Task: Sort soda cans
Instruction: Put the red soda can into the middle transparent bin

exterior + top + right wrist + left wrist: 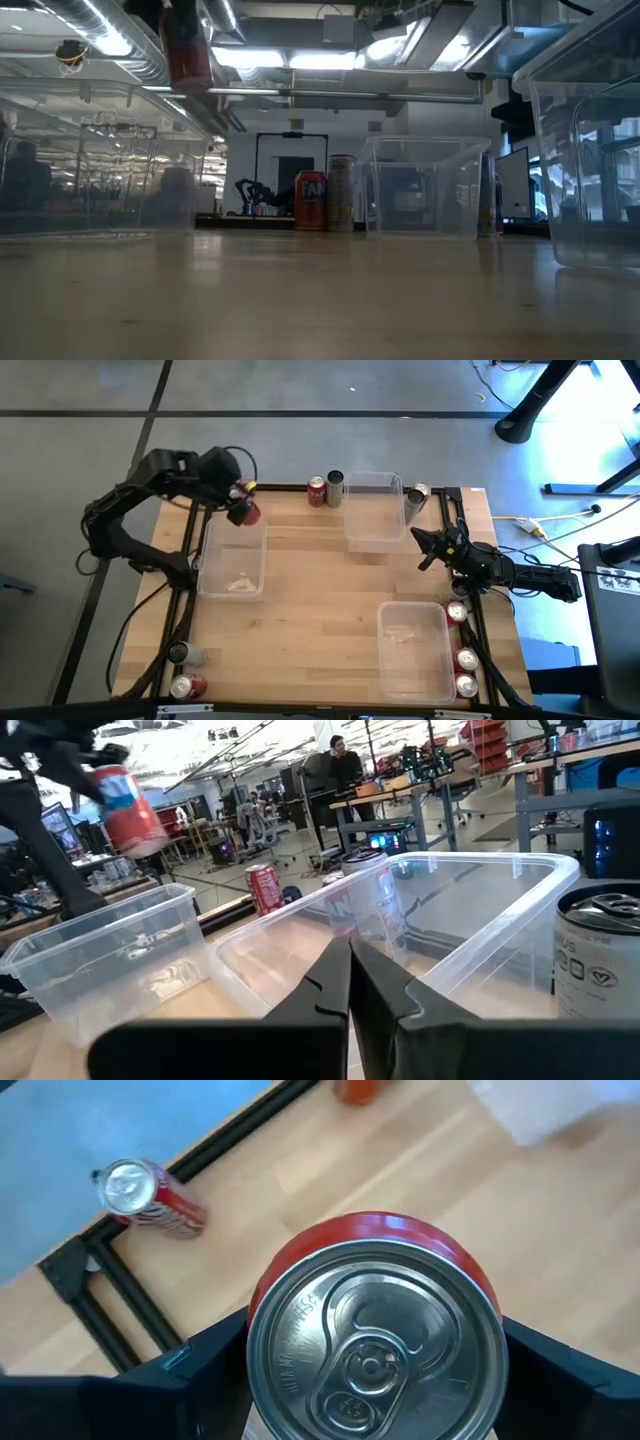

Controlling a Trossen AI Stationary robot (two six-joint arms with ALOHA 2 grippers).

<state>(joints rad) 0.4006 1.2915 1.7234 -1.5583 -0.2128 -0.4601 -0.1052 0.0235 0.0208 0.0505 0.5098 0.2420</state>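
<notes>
My left gripper (240, 506) holds a red soda can (246, 513) in the air over the far end of the left clear bin (232, 558); the low view shows the can (187, 50) high up. A red can (317, 491) and a grey can (335, 488) stand at the far edge, beside the far bin (375, 510). A silver can (416, 498) stands at that bin's right. My right gripper (425, 546) is shut on nothing at the right side, level, pointing at the far bin (400, 920). My left gripper pinches the red can between its two fingers (200, 1370), one on each side of the can's wall (262, 1285). The fingers slant down and run along the can, whose silver top (375, 1345) faces the wrist. The can is lifted clear and tilted (128, 810).
A third clear bin (415, 650) sits near right, with red cans (466, 658) along the right rail beside it. Two more cans (183, 670) stand at the near left corner. Dark frame rails (190, 575) run along the table's sides.
</notes>
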